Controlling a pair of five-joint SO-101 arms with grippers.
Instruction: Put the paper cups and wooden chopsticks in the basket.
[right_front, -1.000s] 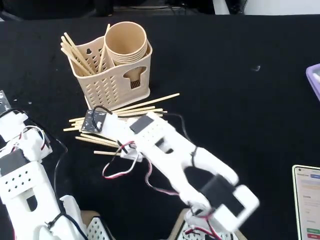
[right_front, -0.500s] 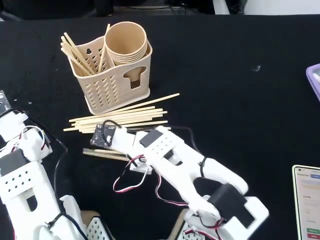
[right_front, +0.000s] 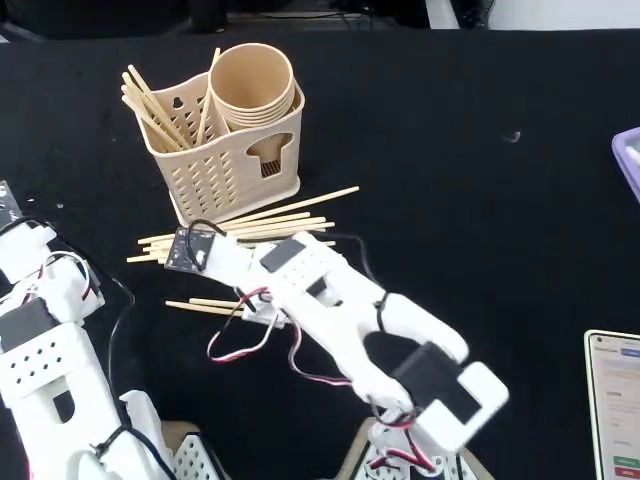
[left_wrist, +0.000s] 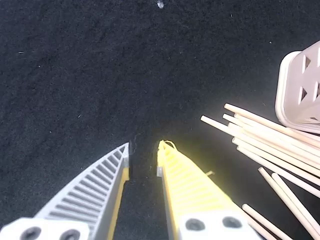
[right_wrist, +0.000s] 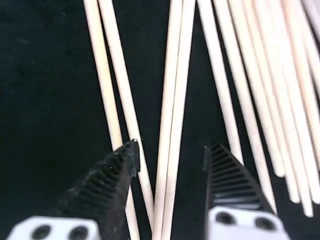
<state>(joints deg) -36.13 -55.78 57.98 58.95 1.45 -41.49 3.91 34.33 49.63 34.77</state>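
Observation:
The beige basket (right_front: 228, 160) stands at the back left and holds stacked paper cups (right_front: 252, 85) and several wooden chopsticks (right_front: 158, 105). More loose chopsticks (right_front: 265, 222) lie in front of it, and a few chopsticks (right_front: 212, 305) lie nearer. My right gripper (right_front: 186, 250) hovers over the left end of the pile. It is open (right_wrist: 171, 147), with a pair of chopsticks (right_wrist: 175, 100) running between its fingertips. My left gripper (left_wrist: 144, 146) stands slightly open over bare cloth, holding nothing. The chopstick ends (left_wrist: 260, 135) and a basket corner (left_wrist: 300, 85) are off to its side.
The left arm (right_front: 40, 340) sits at the front left edge. A purple object (right_front: 628, 158) pokes in at the right edge and a phone (right_front: 612, 400) lies at the front right. Black cloth covers the table (right_front: 450, 200).
The right gripper drew back towards the front, then returned to the left end of the pile. The few nearer chopsticks shifted slightly frontwards. The left arm stayed still.

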